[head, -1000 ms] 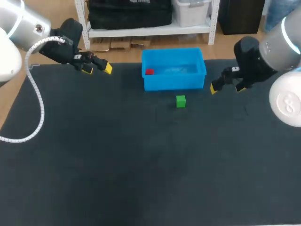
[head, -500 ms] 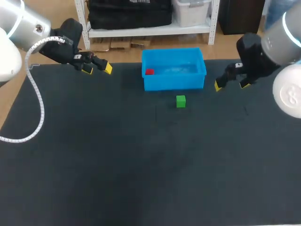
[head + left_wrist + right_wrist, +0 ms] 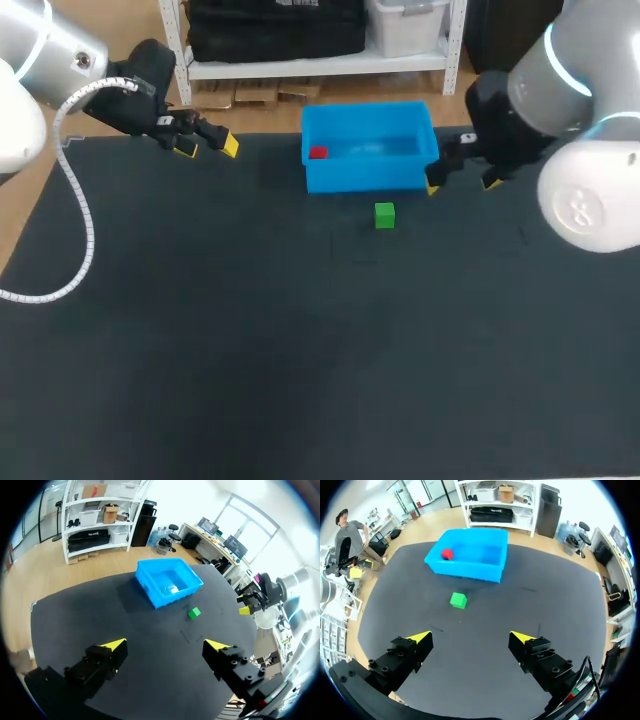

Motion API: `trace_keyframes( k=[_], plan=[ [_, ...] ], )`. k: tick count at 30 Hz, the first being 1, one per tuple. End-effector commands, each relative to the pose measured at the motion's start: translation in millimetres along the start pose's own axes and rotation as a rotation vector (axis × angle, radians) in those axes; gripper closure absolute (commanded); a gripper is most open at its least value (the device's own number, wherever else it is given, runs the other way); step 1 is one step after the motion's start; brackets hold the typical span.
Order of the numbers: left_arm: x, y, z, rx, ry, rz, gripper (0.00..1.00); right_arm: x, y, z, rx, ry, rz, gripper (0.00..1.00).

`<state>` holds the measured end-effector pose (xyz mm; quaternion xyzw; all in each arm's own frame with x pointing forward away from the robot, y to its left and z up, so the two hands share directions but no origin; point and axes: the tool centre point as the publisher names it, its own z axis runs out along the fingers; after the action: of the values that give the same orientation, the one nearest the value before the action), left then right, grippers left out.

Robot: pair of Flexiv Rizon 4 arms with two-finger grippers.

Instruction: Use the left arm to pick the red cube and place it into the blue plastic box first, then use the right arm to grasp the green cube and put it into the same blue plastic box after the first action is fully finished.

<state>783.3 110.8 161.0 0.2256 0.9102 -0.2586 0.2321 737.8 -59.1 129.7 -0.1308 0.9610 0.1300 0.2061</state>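
So the red cube [image 3: 318, 153] is in the blue box [image 3: 370, 178], at its left end. The green cube [image 3: 384, 214] sits on the dark table [image 3: 300, 350] just in front. The left gripper [image 3: 208, 148] by the far edge and the right gripper [image 3: 462, 184] beside the box both have their fingers spread apart, holding nothing.

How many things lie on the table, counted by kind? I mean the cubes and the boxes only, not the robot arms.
Boxes: 1, the blue plastic box.
Cubes: 2, the red cube inside that box and the green cube on the table in front of it.
Total: 3.
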Motion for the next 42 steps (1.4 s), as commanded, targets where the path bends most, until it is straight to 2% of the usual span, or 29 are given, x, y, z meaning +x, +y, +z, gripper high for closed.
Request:
trace_keyframes(
  k=[1, 10, 27, 42],
  plan=[
    [1.1, 0.5, 0, 0.003, -0.004, 0.002, 0.00, -8, 11, 6, 0.013, 0.009, 0.003, 0.00],
    [1.1, 0.5, 0, 0.003, -0.004, 0.002, 0.00, -14, 25, 19, 0.017, 0.028, 0.000, 0.00],
    [1.1, 0.5, 0, 0.003, -0.004, 0.002, 0.00, -20, 35, 53, 0.048, 0.101, -0.041, 0.00],
    [1.1, 0.5, 0, 0.003, -0.004, 0.002, 0.00, -27, 43, 78, 0.055, 0.130, -0.058, 0.00]
  ],
)
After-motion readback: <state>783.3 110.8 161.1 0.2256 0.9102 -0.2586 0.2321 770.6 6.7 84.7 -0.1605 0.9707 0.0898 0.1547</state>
